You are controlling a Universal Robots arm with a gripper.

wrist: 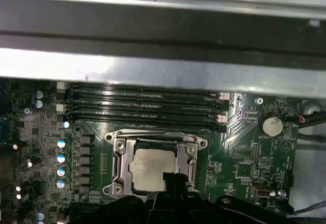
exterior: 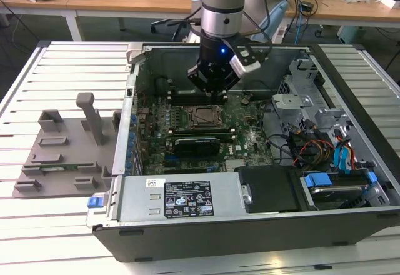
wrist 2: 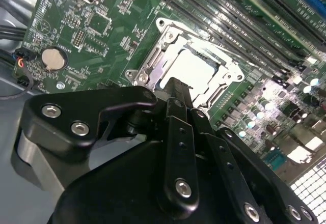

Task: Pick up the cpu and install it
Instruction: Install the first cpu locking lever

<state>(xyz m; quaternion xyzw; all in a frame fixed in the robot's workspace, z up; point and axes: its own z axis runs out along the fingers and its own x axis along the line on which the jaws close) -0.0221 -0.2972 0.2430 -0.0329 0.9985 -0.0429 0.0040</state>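
At the exterior view's left, a grey plastic tray (exterior: 59,162) with upright posts lies on the slatted counter (exterior: 56,69), just beside the open computer case (exterior: 250,225). Right of it, in the frame's middle, the green motherboard (exterior: 247,140) lies flat inside the case, and the arm (exterior: 225,12) comes down from the top edge with its black gripper (exterior: 212,90) hanging just above the socket frame (exterior: 201,117).

In both wrist views the cpu (wrist: 153,169) (wrist 2: 191,71) lies flat in the socket frame (wrist: 155,165) (wrist 2: 188,63), its silvery top bare and level with the metal frame around it. The gripper (wrist 2: 175,89) is right over the chip's near edge; its fingers (wrist 2: 178,132) stand together with nothing between them, and whether the tip touches the chip cannot be told. In the first wrist view the gripper (wrist: 170,178) overlaps the chip's lower right corner, the memory slots (wrist: 142,104) run above the socket, and a coin battery (wrist: 271,126) sits at the right.

At the exterior view's far right, blue-tabbed drive bays (exterior: 337,181) and bundled cables (exterior: 306,147) fill the case's end.
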